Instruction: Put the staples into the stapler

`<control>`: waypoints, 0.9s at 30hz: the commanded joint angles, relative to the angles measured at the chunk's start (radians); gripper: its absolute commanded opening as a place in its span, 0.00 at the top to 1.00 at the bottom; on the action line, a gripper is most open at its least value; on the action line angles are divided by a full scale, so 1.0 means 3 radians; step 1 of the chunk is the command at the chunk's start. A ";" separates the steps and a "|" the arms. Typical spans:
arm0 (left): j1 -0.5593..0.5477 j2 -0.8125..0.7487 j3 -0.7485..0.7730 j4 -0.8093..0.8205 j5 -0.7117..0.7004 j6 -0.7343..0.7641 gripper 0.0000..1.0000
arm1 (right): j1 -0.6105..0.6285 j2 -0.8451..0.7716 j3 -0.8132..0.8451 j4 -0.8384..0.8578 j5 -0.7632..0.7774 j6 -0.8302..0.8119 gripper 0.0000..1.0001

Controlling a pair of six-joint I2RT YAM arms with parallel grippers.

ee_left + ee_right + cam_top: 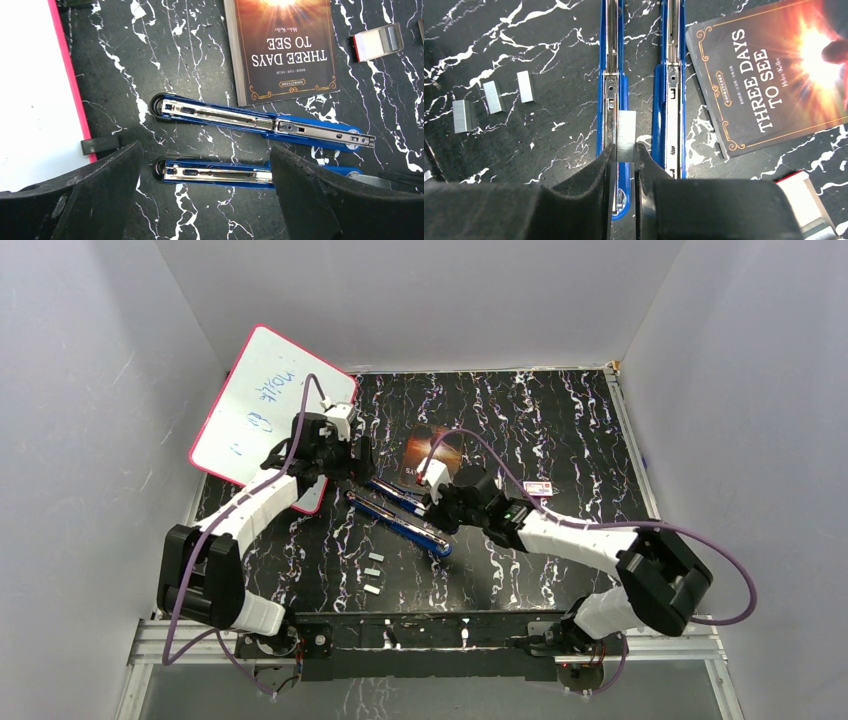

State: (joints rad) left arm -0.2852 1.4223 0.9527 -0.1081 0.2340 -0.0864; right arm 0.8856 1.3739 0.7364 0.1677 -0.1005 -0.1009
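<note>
Two staplers lie opened on the black marbled table as two long blue bars with silvery channels, side by side (400,525) (215,174) (610,75). My right gripper (625,149) (437,505) is shut on a short grey strip of staples (626,136), holding it just over the bar nearer the arms' bases, beside its channel. Three more staple strips (372,573) (493,96) lie loose on the table in front of the staplers. My left gripper (206,155) (355,455) hangs wide open above the far end of the bars, with nothing between its fingers.
A dark book titled "Three Days to See" (432,452) (285,45) (774,75) lies just behind the staplers. A small red-and-white box (538,488) (377,42) (804,195) sits to the right. A pink-edged whiteboard (265,405) (30,90) leans at the back left. Grey walls enclose the table.
</note>
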 commanded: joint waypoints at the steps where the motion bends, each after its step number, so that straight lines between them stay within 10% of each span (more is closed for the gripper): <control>1: -0.0054 0.0038 0.0040 -0.0038 0.0119 0.0093 0.03 | -0.0006 0.0140 0.0252 -0.0168 -0.0005 0.0062 1.00; 27: -0.0129 0.0086 0.0051 -0.0048 0.0024 0.0133 0.02 | 0.0251 0.0415 0.0363 -0.0227 0.0288 0.0283 1.00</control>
State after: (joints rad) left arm -0.3183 1.4494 0.9527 -0.1135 0.2447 -0.0589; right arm 0.9516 1.4906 0.8043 0.0765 -0.0353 -0.0406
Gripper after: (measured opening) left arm 0.974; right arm 0.235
